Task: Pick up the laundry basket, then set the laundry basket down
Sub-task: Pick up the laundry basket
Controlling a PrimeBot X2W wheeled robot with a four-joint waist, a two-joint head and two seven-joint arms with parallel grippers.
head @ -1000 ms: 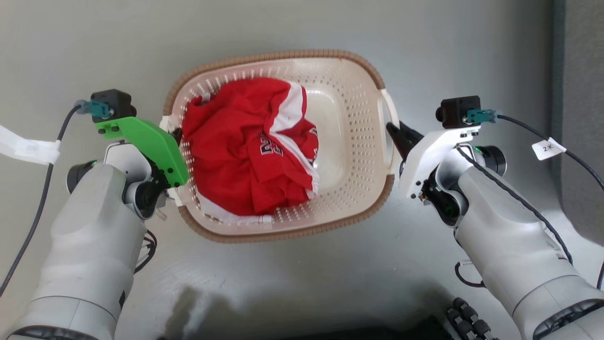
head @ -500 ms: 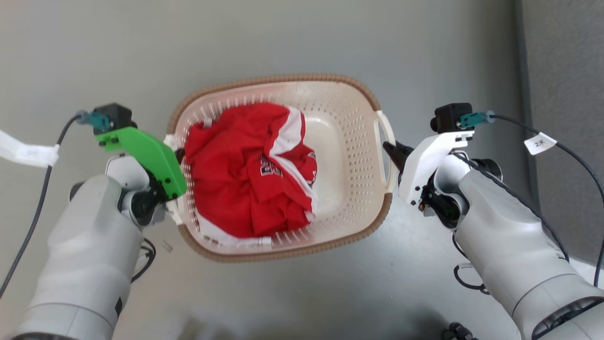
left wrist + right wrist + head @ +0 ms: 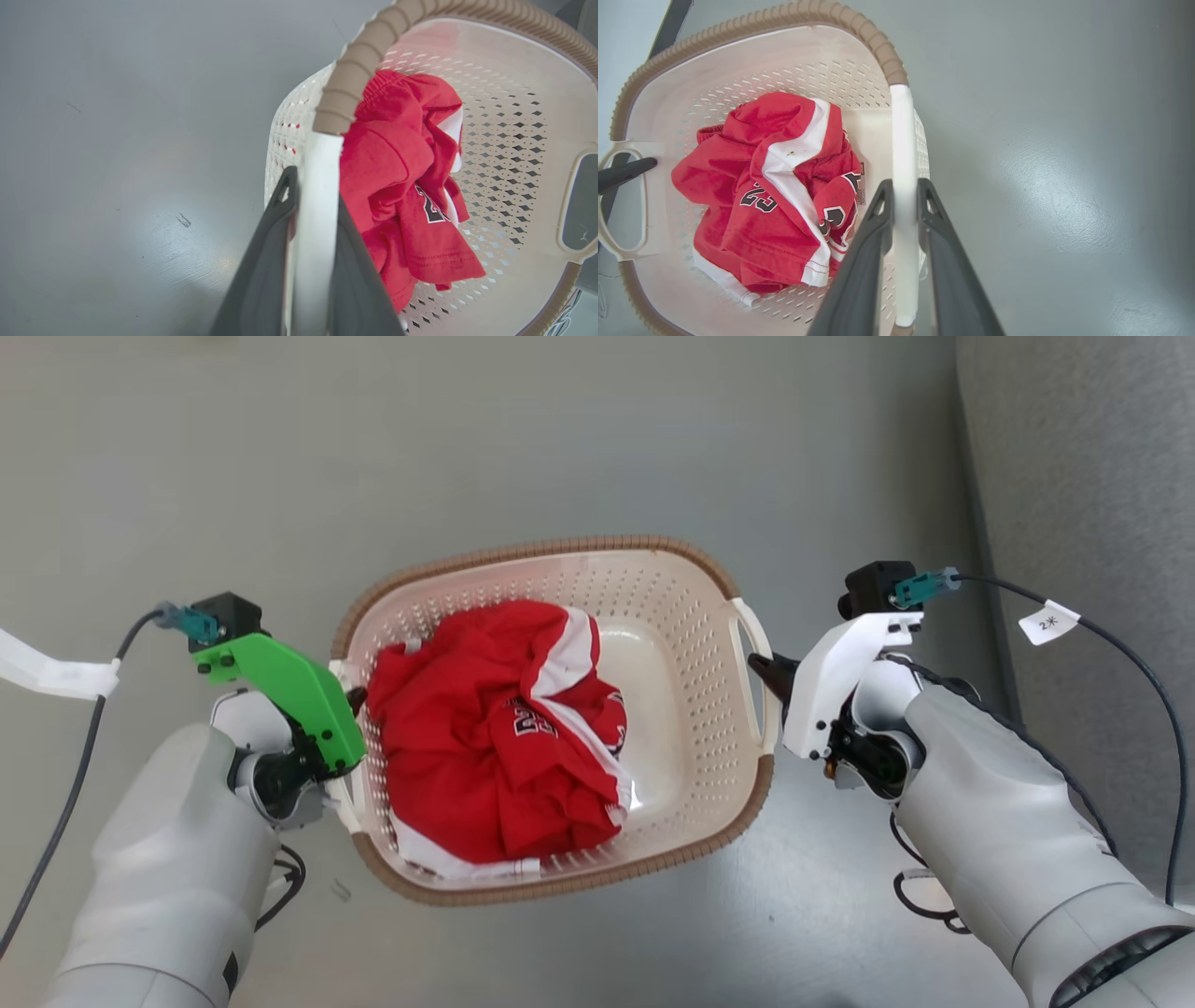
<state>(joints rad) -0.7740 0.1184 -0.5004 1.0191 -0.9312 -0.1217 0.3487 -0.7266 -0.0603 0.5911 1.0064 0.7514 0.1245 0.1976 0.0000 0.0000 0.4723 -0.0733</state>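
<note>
The laundry basket (image 3: 560, 543), cream with perforated walls and a brown rim, sits between my two arms in the head view, with a crumpled red jersey (image 3: 495, 747) inside. My left gripper (image 3: 353, 698) is shut on the white left handle (image 3: 317, 154), one dark finger on each side of it (image 3: 314, 190). My right gripper (image 3: 764, 670) is shut on the white right handle (image 3: 901, 130), clamped near its middle (image 3: 905, 186). The jersey (image 3: 770, 196) fills the basket's left half. I cannot tell whether the basket's bottom touches the floor.
Smooth grey floor (image 3: 467, 429) surrounds the basket. A darker grey padded piece of furniture runs along the right side of the head view. Camera cables with white tags trail from both wrists (image 3: 1050, 621) (image 3: 56, 677).
The head camera has moved: basket and both grippers sit lower in the picture and the furniture edge has shifted left. Both grippers stay clamped on the handles.
</note>
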